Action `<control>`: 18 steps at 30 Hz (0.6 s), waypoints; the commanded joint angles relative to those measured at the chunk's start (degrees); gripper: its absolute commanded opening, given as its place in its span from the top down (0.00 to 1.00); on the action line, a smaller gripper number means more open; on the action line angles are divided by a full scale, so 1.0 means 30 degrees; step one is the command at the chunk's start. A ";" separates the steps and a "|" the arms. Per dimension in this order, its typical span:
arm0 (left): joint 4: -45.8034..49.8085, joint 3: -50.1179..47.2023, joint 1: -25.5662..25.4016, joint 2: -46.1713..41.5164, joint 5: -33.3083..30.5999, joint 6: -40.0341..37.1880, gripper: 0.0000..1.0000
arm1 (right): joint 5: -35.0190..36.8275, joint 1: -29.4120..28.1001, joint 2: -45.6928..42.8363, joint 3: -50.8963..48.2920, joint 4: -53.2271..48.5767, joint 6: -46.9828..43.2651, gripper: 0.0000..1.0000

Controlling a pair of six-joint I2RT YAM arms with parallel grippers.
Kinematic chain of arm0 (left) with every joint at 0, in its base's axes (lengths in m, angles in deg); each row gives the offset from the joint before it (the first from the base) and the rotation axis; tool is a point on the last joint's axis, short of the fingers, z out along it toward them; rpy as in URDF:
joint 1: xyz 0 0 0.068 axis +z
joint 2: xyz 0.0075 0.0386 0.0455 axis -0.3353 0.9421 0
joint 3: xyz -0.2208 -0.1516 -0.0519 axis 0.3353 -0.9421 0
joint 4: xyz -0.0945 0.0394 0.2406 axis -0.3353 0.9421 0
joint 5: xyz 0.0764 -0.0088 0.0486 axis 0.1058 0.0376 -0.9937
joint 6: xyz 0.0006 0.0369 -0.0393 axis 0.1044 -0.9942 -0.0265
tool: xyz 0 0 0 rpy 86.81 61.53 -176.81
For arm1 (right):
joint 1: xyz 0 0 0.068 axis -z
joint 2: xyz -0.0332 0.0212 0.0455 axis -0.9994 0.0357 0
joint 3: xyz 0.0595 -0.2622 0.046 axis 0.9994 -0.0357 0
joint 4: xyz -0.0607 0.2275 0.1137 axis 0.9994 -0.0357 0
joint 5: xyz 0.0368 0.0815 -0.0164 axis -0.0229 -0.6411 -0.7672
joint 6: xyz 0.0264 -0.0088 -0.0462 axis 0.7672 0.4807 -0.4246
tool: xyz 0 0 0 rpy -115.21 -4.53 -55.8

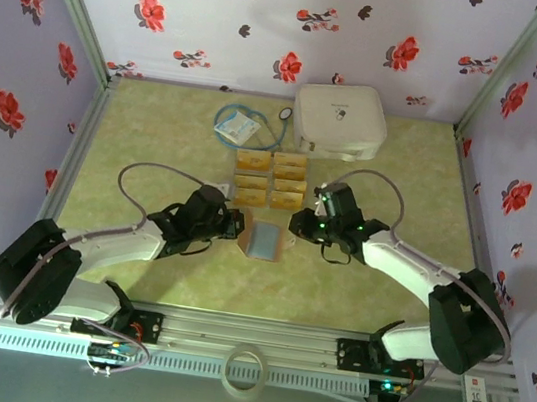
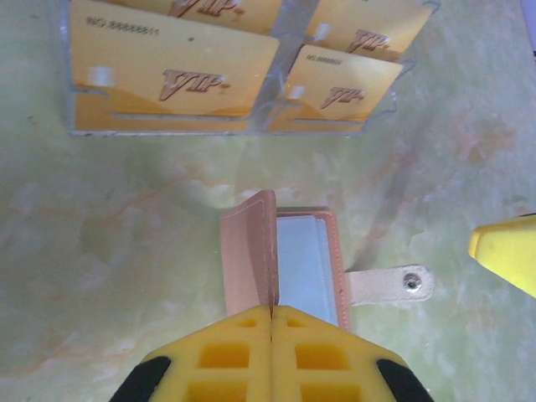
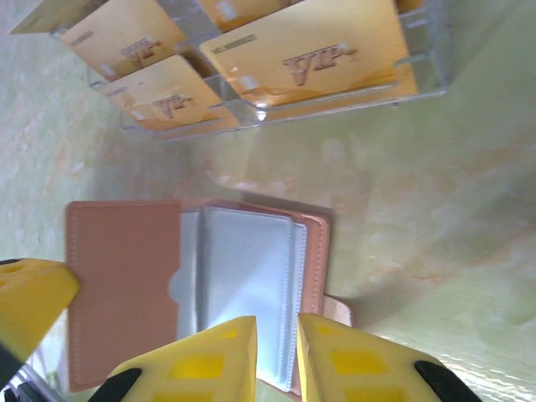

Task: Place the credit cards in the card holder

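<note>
For the step in hand, opening a pocket so that a card can go in, the left tool (image 2: 272, 322) has the simple duty. It is fully closed, and it seems to pinch the free edge of the reddish-brown cover. It should keep that cover back without pulling the card holder (image 3: 126, 276) across the worktop (image 2: 126, 251).

The holder lies open between the two tools, just in front of the clear tray (image 1: 250, 190) with the golden VIP cards (image 3: 310, 59). Its grey-blue sleeves (image 3: 243, 276) face up and its snap tab (image 2: 394, 285) points to the right.

The right tool (image 3: 278, 327) hangs over the sleeves with only a narrow gap between its fingers, and I see nothing held in it. It would do better to catch one sleeve only, and to lift it gently.

In the top view both arms reach forward and inward, with elbows low. The wrists bend down, so the tools meet at the holder from opposite sides.
</note>
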 commanded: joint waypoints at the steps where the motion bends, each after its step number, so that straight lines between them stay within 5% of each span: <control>1: 0.0500 -0.0533 -0.0091 -0.0564 -0.0923 -0.0395 1.00 | 0.0202 -0.1050 0.1073 0.1009 -0.0360 -0.0214 0.81; 11: 0.1173 -0.1068 -0.0029 -0.0671 -0.1690 -0.0912 0.99 | 0.0479 -0.2827 0.4854 0.2237 0.1108 0.0119 0.85; 18: 0.2288 -0.1360 0.0174 -0.0568 -0.2723 -0.1323 0.61 | 0.0933 -0.2711 0.5450 0.1177 0.1746 0.0255 0.87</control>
